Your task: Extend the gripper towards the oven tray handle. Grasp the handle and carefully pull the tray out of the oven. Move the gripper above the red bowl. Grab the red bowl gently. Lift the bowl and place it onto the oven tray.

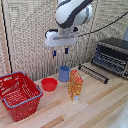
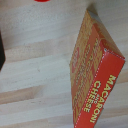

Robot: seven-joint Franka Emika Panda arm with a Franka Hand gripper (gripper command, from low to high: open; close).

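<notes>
My gripper [image 1: 60, 51] hangs from the white arm, high above the table, open and empty; its blue tips are apart. It is over the space between the red bowl [image 1: 49, 84] and a blue cup [image 1: 64, 73]. The bowl sits on the wooden table, and a sliver of it shows in the wrist view [image 2: 42, 1]. The black and silver oven [image 1: 114, 54] stands at the exterior view's right. Its dark wire tray [image 1: 96, 71] sticks out in front, with the thin handle bar [image 1: 91, 75] along its front edge. A dark bit of the gripper shows at the wrist view's left edge.
A yellow and red macaroni and cheese box [image 1: 75, 85] stands right of the bowl and shows at the right of the wrist view [image 2: 95, 75]. A big red mesh basket [image 1: 19, 95] sits at the exterior view's left. A slatted wall runs behind the table.
</notes>
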